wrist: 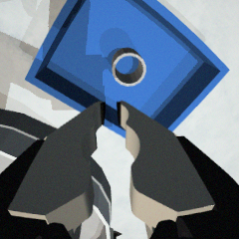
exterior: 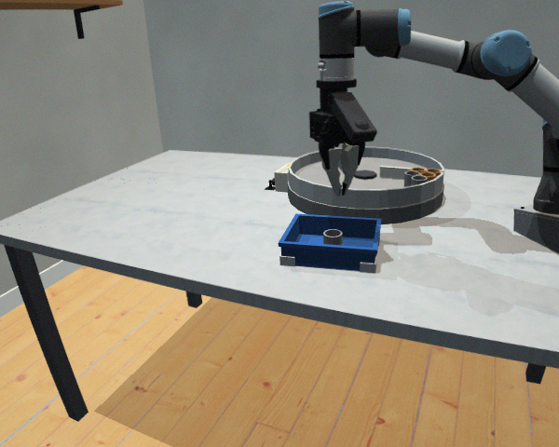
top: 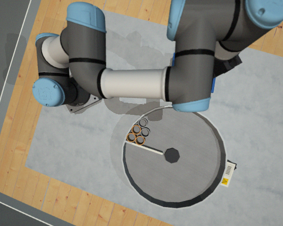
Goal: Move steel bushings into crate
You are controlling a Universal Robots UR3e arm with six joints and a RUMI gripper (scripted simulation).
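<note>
My gripper (exterior: pixel 342 191) (wrist: pixel 111 104) is shut with only a narrow gap between its fingertips and nothing in it. It hangs above the blue crate (exterior: pixel 328 257) (wrist: pixel 174 85), pointing down, and the arm hides most of the crate in the top view. One steel bushing (exterior: pixel 332 239) (wrist: pixel 134 77) stands upright on the crate floor, apart from the fingers. On the turntable (top: pixel 200 175) (exterior: pixel 361 196), two grey steel bushings and three copper-coloured bushings (top: pixel 136 125) (exterior: pixel 417 169) stand in a tight cluster by the rim, against the divider.
The white divider (top: pixel 150 149) (exterior: pixel 395 170) runs from the turntable rim toward the dark centre hub (top: pixel 171 155) (exterior: pixel 365 174). The turntable's raised wall stands close behind the crate in the exterior view. A labelled white box (top: pixel 228 173) (exterior: pixel 281 179) is fixed at the turntable's outer side.
</note>
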